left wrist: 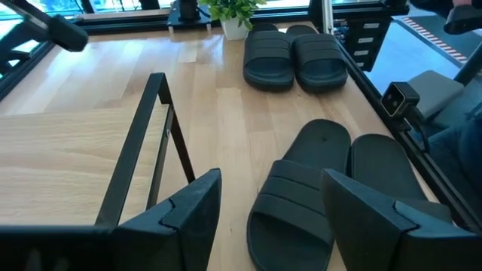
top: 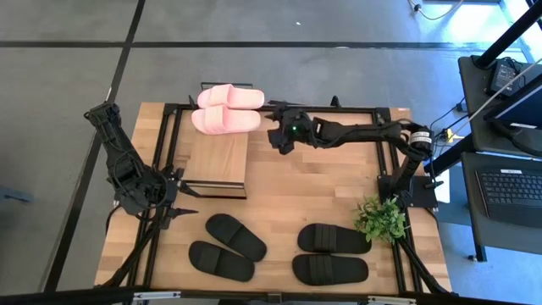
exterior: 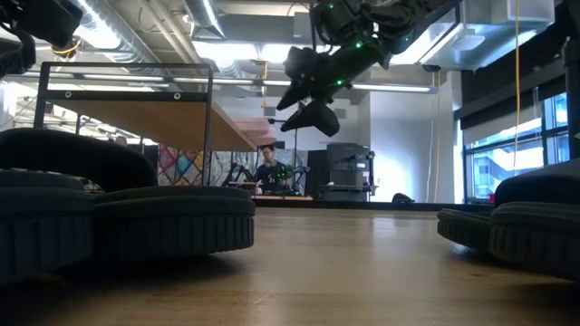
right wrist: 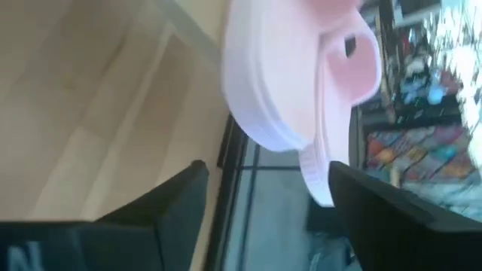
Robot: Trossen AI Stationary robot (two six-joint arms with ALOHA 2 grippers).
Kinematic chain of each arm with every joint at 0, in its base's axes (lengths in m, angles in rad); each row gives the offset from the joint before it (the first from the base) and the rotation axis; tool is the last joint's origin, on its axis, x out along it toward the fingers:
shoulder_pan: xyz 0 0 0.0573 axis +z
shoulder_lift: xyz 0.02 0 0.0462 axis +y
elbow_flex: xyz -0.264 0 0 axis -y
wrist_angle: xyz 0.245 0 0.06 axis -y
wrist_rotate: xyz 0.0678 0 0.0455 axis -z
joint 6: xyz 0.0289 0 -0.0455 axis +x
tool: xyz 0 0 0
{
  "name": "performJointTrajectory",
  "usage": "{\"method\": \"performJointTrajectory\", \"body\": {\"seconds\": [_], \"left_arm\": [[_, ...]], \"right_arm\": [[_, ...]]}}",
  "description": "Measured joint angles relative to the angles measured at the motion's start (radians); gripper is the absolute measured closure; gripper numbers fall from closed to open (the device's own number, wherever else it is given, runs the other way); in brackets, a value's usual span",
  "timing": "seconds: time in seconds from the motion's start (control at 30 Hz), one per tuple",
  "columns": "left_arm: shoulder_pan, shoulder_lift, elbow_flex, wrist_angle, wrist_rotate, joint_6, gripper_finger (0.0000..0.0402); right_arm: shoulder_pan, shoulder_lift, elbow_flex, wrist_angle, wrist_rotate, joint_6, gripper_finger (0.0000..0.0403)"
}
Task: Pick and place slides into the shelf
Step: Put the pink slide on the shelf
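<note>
Just beyond the right gripper, toward the far end of the shelf, lie the two pink slides — side by side on the light-wood top board, toes pointing away from the gripper. The gripper hangs in the air over the table, raised well off the wood in the low view, its fingers spread apart with nothing between them. Its wrist camera looks past those fingers at the sole edge and strap of one pink slide, close ahead and apart from both fingertips.

Off to the near side of that gripper, well apart from it, sit the two black pairs on the tabletop: one pair angled near the front middle, the other pair lying straight beside it, just next to a small green plant.

The left gripper waits raised at the near end of the shelf, close beside its black frame. Its fingers stand wide apart and empty — directly ahead of them, between the tips in the wrist view, lie the angled black slides, and farther on the second black pair with the plant behind.

A person shows in the room beyond the table in the low view.
</note>
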Motion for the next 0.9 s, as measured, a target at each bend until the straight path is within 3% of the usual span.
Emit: {"method": "performJointTrajectory", "body": {"seconds": [0.47, 0.63, 0.9], "left_arm": [[0.0, 0.0, 0.0, 0.0, -0.034, 0.001, 0.0185], [0.0, 0.0, 0.0, 0.0, -0.035, 0.017, 0.0185], [0.0, 0.0, 0.0, 0.0, -0.035, 0.035, 0.0185]], "right_arm": [[0.031, 0.0, 0.0, 0.069, -0.001, -0.201, 0.0133], [0.031, 0.032, 0.001, 0.076, -0.063, -0.285, 0.0136], [0.031, 0.126, 0.001, 0.27, 0.006, -0.376, 0.0137]]}}
